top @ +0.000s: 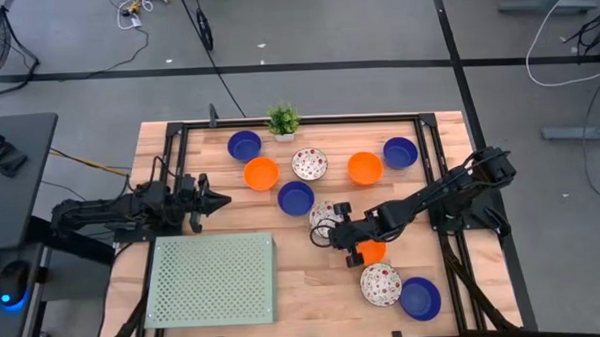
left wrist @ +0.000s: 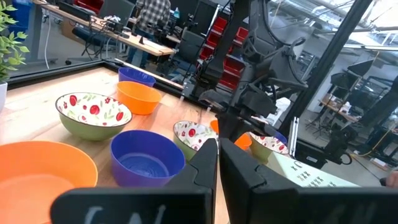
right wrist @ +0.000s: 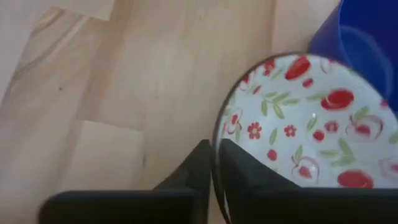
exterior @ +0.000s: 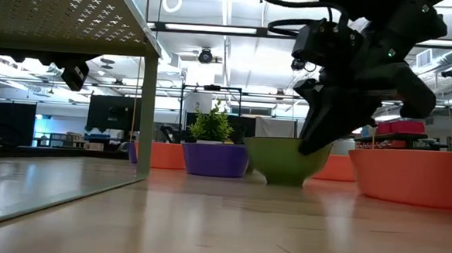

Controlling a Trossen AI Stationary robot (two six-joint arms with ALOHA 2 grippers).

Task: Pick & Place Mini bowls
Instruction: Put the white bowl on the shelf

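Note:
Ten mini bowls stand on the wooden table: dark blue (top: pixel 244 144), orange (top: pixel 261 173) and white with red patterns (top: pixel 310 164). My right gripper (top: pixel 323 228) is shut on the rim of a patterned bowl (top: pixel 325 214) at mid-table, next to a blue bowl (top: pixel 295 198). That bowl shows green on the outside in the low view (exterior: pixel 284 162), with its base on the table. My left gripper (top: pixel 224 201) is shut and empty above the table's left part, left of the blue bowl. My right gripper pinches the patterned bowl's rim (right wrist: pixel 219 134), one finger inside the bowl (right wrist: pixel 242 171) and one outside (right wrist: pixel 194 169). The fingers slant down onto it from the table's right side. The bowl stands upright with its base on the table (exterior: pixel 285 182).
A pale green perforated tray (top: pixel 212 280) stands at the near left. A small potted plant (top: pixel 283 120) is at the far edge. An orange bowl (top: pixel 370 252), a patterned one (top: pixel 381 284) and a blue one (top: pixel 421 297) lie just on the near side of my right arm.

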